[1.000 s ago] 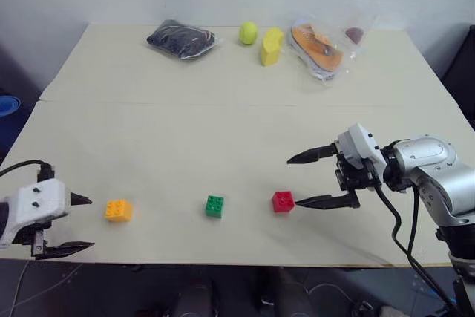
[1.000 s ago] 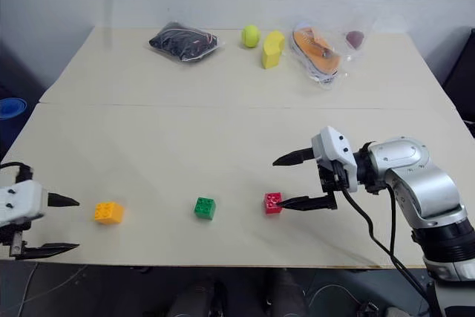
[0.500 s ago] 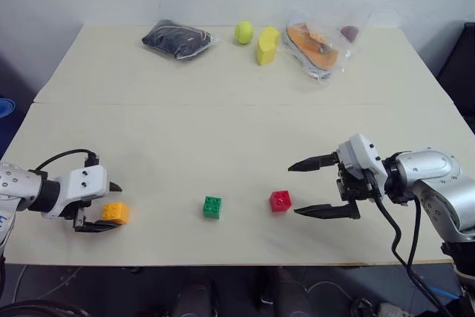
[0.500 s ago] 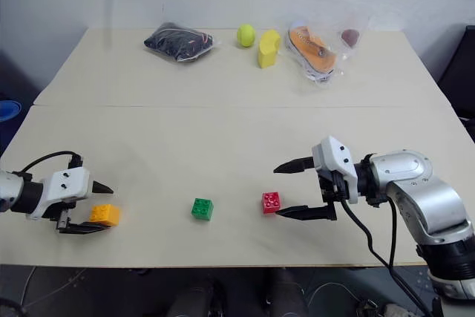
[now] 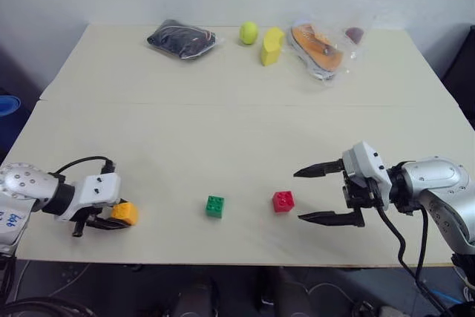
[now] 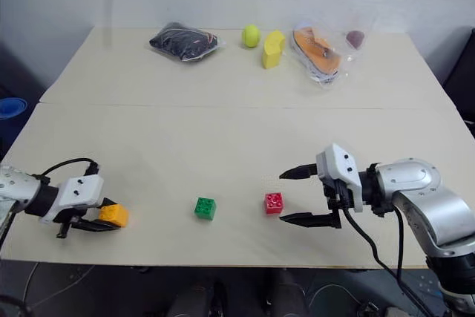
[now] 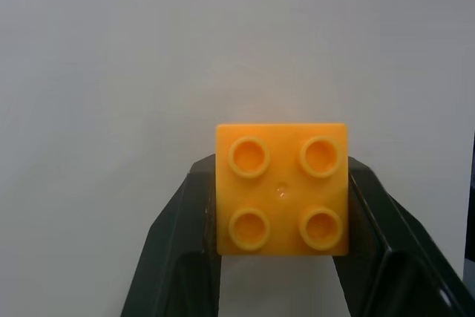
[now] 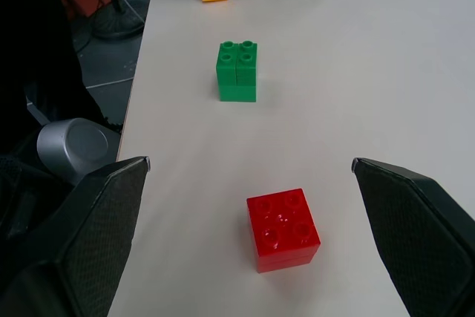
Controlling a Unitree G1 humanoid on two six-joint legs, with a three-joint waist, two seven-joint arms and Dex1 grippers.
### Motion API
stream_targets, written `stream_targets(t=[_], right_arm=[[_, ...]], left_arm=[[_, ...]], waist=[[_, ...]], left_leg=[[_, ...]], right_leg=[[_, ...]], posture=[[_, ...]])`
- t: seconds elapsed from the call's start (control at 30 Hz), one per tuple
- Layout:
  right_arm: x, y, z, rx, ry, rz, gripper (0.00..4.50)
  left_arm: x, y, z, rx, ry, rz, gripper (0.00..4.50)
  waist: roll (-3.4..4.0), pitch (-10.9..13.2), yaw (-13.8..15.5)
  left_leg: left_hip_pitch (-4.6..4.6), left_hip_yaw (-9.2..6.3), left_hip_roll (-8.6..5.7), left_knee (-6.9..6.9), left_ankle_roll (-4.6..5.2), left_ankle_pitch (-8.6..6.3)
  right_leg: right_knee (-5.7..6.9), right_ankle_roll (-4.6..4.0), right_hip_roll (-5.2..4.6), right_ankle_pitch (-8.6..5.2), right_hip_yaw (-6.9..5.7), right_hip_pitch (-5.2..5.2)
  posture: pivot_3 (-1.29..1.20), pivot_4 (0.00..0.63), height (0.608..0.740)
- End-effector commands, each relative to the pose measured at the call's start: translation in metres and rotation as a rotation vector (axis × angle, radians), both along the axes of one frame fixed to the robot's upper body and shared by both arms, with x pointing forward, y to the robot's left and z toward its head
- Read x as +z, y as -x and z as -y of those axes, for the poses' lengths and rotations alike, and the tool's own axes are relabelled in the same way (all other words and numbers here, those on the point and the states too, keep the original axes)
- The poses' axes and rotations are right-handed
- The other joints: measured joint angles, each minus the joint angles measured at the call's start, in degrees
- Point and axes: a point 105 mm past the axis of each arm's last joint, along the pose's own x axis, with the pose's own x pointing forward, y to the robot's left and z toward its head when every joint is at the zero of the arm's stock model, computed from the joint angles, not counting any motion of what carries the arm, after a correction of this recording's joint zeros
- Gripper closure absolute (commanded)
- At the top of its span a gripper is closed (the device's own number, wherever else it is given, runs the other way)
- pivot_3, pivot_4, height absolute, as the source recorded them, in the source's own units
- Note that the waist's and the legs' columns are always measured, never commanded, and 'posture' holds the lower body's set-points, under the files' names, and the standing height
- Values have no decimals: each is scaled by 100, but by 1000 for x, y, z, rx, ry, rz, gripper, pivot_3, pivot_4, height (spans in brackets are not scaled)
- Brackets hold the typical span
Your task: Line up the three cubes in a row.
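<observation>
Our left gripper (image 7: pixel 282 257) clamps the orange cube (image 7: pixel 282 188); our right gripper (image 5: pixel 315 195) gapes just right of the red cube (image 5: pixel 283 201).

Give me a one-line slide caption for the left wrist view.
Left end effector shut on the orange-yellow cube, one black finger against each side, over the pale table.

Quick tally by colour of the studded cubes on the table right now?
Orange-yellow cube: 1, between the left gripper fingers
Green cube: 1
Red cube: 1, ahead of the open right gripper
Total: 3
</observation>
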Motion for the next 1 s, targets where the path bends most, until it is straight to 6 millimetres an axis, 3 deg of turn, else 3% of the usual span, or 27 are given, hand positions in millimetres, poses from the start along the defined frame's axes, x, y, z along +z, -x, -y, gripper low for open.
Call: stream_targets(t=[0.03, 0.27, 0.53, 0.57, 0.8, 0.87, 1.0], right_arm=[[12, 4, 0, 5, -7, 58, 0], [10, 7, -1, -8, -13, 54, 0], [6, 6, -2, -24, -15, 54, 0], [6, 5, -1, -25, -14, 54, 0], [4, 0, 4, -46, -3, 61, 0], [5, 0, 7, -53, 0, 62, 0], [7, -4, 31, -94, 45, 55, 0]], left_arm=[[6, -11, 21, -89, -8, 44, 2977], [6, -28, 45, -197, -29, 57, 2977], [-1, -26, 53, -248, -46, 9, 2977], [-2, -26, 53, -244, -46, 8, 2271], [4, -19, 46, -190, -14, -22, 224], [9, -17, 42, -162, 4, -24, 26], [42, 2, 2, 1, 81, -44, 26]], waist=[[0, 0, -5], [-1, 0, -24], [-1, 0, -19], [-1, 0, -19], [0, 0, -8], [0, 0, -16], [-2, 1, -72]], left_leg=[[0, 0, -1, 0, 0, 0], [0, 3, 1, 1, -1, 1], [2, 3, 0, 3, -1, 2], [2, 3, 0, 3, -1, 2], [2, 1, -1, 6, 2, 3], [2, 0, 1, 5, 2, 3], [2, 1, 10, 1, -1, 2]], right_leg=[[1, 1, 2, 0, 0, 0], [2, 2, 11, 1, 1, 0], [3, 2, 13, 1, 2, 0], [3, 2, 12, 1, 2, 1], [2, 2, 10, 1, 2, 3], [3, 2, 8, 1, 2, 3], [0, 2, 10, 1, 4, 1]], posture=[[0, 150, 740], [0, 150, 740], [0, 150, 740], [0, 150, 740], [0, 150, 740], [0, 150, 740], [0, 150, 740]])
